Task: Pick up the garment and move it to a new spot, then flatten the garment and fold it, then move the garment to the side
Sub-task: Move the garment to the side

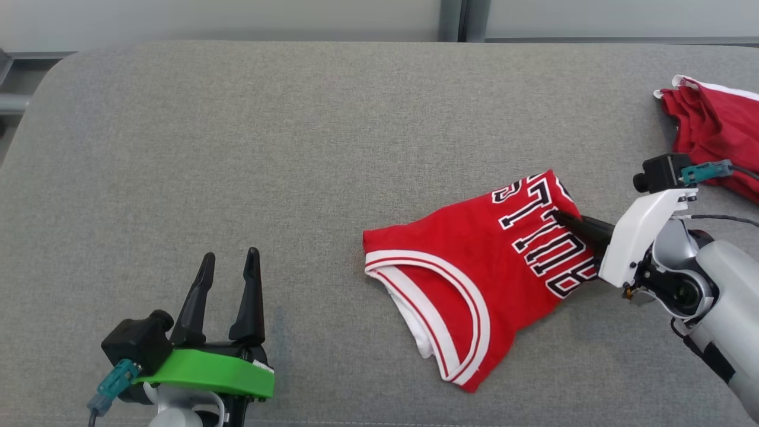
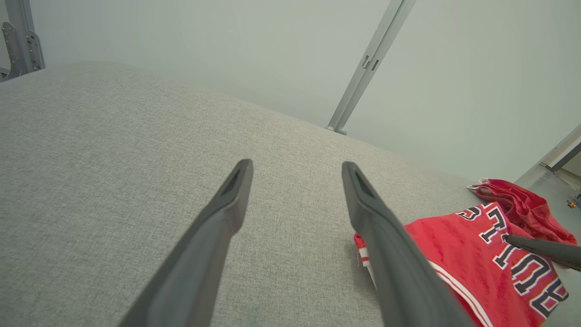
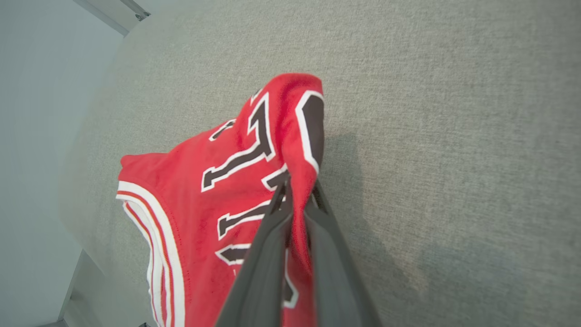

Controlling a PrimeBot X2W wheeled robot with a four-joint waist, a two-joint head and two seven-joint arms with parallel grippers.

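Red jersey (image 1: 474, 284) with black-and-white lettering and white-striped armhole trim lies crumpled on the grey cloth top (image 1: 296, 148), at about 4 o'clock in the head view; its lettered edge, toward 2 o'clock, is bunched into a fold. At 3 o'clock the right gripper (image 1: 560, 218) has its fingers clamped on that fold, red cloth pinched between the tips in the right wrist view; left gripper (image 1: 228, 264) at 7 o'clock, fingers spread, nothing between them, well apart from the jersey. Red heap (image 1: 711, 130) of cloth at 2 o'clock, by the top's edge, apart from the jersey.
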